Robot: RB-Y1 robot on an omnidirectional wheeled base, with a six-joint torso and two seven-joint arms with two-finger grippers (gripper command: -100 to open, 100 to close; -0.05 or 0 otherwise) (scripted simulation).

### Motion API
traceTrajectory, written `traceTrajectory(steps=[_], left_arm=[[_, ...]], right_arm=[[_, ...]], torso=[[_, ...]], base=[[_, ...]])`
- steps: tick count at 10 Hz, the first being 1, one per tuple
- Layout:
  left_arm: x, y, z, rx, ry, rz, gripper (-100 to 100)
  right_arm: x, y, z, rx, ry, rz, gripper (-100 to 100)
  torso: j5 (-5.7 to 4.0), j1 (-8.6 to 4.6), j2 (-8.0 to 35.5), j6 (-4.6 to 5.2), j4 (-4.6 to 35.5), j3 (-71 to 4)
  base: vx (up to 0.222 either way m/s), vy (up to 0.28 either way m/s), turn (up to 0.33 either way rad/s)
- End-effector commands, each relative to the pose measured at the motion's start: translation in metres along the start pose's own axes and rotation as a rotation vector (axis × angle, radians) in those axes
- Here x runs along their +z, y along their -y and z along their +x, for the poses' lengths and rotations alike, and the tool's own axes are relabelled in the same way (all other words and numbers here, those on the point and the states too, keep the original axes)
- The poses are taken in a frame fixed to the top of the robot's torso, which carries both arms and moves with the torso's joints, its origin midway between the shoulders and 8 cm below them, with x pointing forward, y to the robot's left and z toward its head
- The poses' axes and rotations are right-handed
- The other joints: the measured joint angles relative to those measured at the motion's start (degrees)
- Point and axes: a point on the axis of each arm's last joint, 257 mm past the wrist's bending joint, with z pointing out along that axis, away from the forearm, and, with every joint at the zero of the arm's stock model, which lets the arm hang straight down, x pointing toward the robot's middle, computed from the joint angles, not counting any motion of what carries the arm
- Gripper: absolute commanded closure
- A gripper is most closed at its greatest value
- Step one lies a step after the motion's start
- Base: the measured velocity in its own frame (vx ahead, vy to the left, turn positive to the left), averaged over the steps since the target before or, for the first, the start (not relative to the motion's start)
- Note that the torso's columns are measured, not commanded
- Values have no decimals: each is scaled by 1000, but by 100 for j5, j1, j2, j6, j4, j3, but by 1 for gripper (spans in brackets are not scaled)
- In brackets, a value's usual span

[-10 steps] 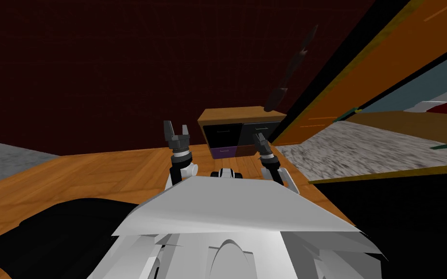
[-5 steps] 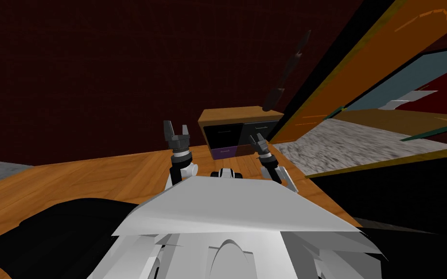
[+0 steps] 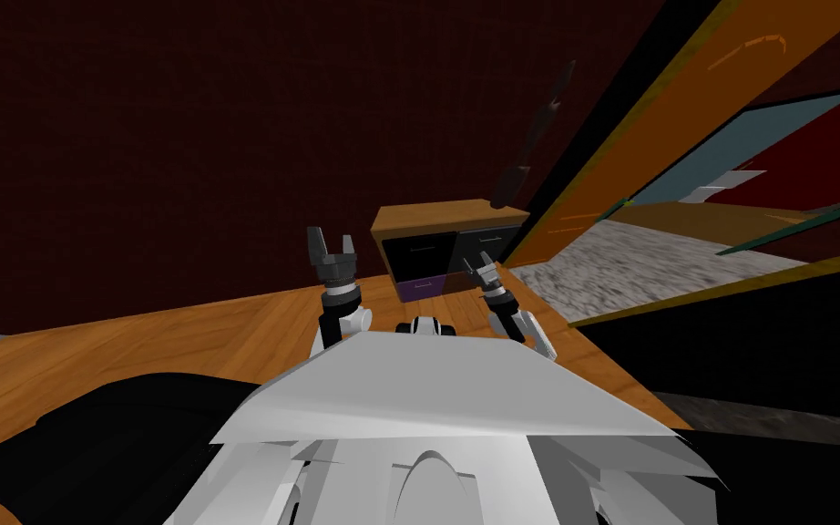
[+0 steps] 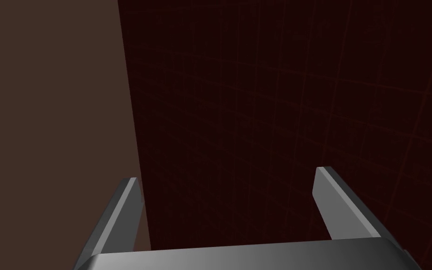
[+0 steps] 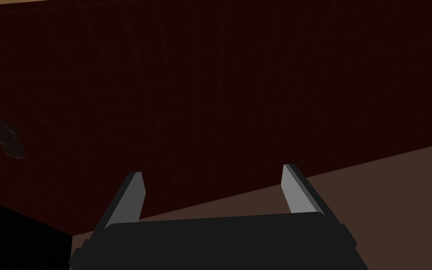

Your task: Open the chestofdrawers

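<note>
Facing the chest of drawers (image 3: 427, 246), my left claw (image 3: 332, 246) and right claw (image 3: 480, 266) both spread, short of it.

Chest of drawers (image 3: 441, 246): wooden top, dark drawers, one purple, shut, against dark red wall.

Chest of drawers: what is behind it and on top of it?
Behind the chest of drawers stands a dark red wall. A dark slanted object shows above its wooden top; whether they touch is unclear. An orange panel stands beside its right end.
</note>
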Motion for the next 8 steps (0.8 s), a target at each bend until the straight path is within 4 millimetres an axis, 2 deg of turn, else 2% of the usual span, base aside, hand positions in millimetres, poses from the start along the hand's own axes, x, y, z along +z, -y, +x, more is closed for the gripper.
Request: traceTrajectory(steps=[1,2,3,5,8], left_arm=[[0,0,0,0,0,0,0],[0,0,0,0,0,0,0],[0,0,0,0,0,0,0],[0,0,0,0,0,0,0],[0,0,0,0,0,0,0]], right_arm=[[1,-2,12,-107,-31,-17,-100],[1,-2,12,-134,-30,-18,-100],[1,-4,23,-195,-55,-34,-100],[1,-4,23,-232,-55,-35,-100],[1,-8,45,-378,-99,-74,-100]], torso=[[-4,-13,10,1,3,7],[-2,1,10,4,3,7],[1,4,6,0,2,5],[2,7,-3,0,-1,-2],[-1,-1,4,0,1,3]], base=[[3,79,-159],[4,85,-104],[22,117,-129],[18,80,-49],[20,78,-127]])
